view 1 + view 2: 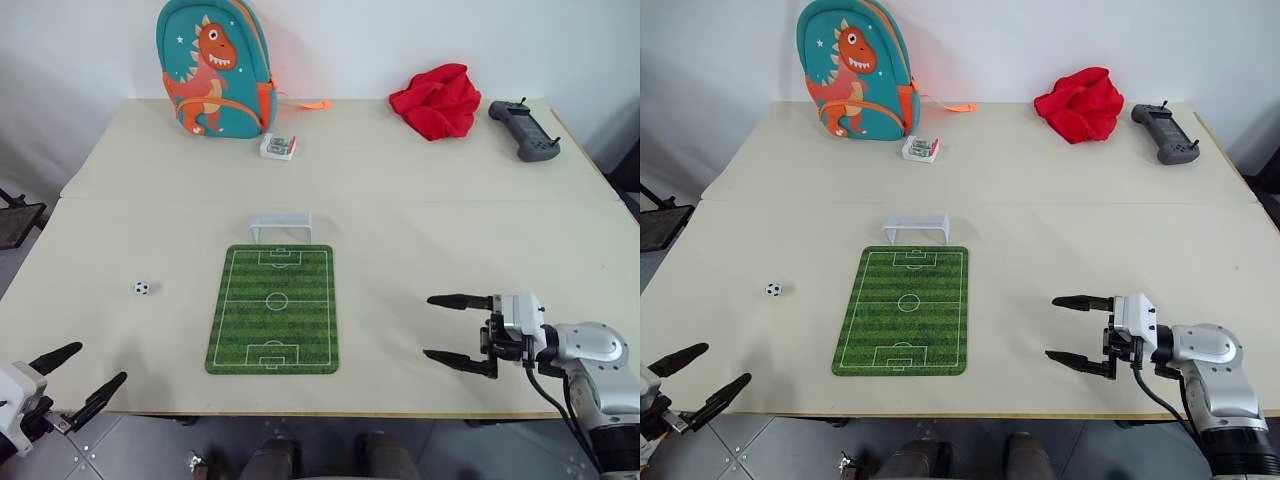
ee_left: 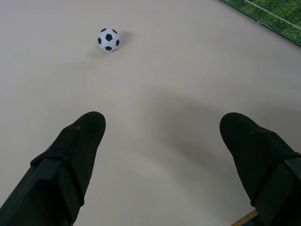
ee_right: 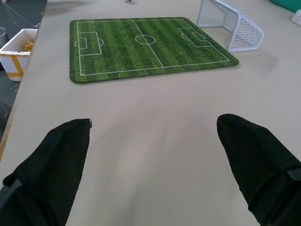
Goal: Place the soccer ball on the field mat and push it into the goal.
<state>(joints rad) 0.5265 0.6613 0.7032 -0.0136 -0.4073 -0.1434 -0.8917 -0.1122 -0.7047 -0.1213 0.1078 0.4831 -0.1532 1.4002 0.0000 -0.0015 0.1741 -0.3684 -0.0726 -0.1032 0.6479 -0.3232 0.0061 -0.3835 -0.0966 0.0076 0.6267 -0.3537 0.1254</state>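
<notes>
Nothing done yet: soccer ball point(image 1: 142, 288) on bare table at 9 o'clock of field mat point(image 1: 273, 309), goal point(image 1: 281, 226) at mat's 12; left gripper point(image 1: 80, 375) and right gripper point(image 1: 459, 330) both spread, empty; pick, place, push all remain

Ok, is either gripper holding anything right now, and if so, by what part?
Nothing is held. The left gripper and right gripper are both open and empty; the soccer ball lies on the table, off the field mat.

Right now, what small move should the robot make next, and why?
Probably reach the left gripper forward to the soccer ball. The ball lies on the bare table, to the left of the field mat, not on it. That gripper is open, empty and on the ball's side; the right gripper is across the mat.
</notes>
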